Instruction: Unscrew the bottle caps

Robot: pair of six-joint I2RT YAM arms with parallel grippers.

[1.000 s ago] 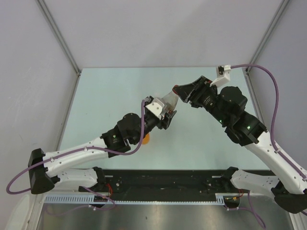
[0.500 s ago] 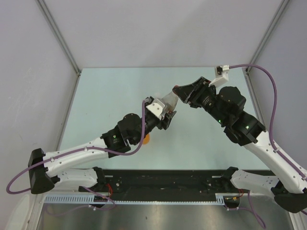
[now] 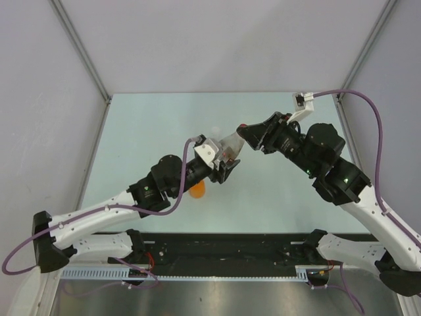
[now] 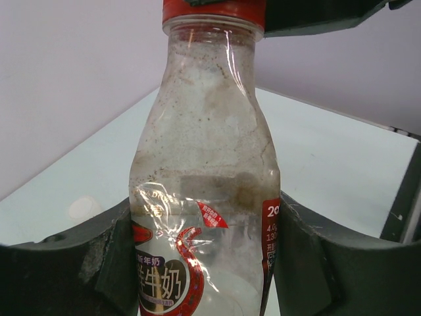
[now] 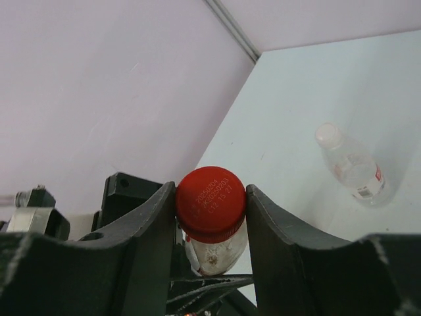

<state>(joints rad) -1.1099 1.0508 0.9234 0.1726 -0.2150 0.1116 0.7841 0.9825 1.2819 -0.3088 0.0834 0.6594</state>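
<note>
Red cap (image 5: 210,201) is on the clear bottle (image 4: 204,164), which is held up in the air above the table (image 3: 145,125) between the two arms. Right gripper (image 5: 211,217) pinches the cap, one finger touching each side. Left gripper (image 4: 205,263) clamps the bottle's labelled body. The step looks like twisting the cap off. The right wrist should turn about the neck's axis while the left grips firmly, so the thin body neither spins nor buckles. Second clear bottle (image 5: 352,164) stands on the table. Orange bottle (image 3: 197,190) sits by the left arm, partly hidden.
</note>
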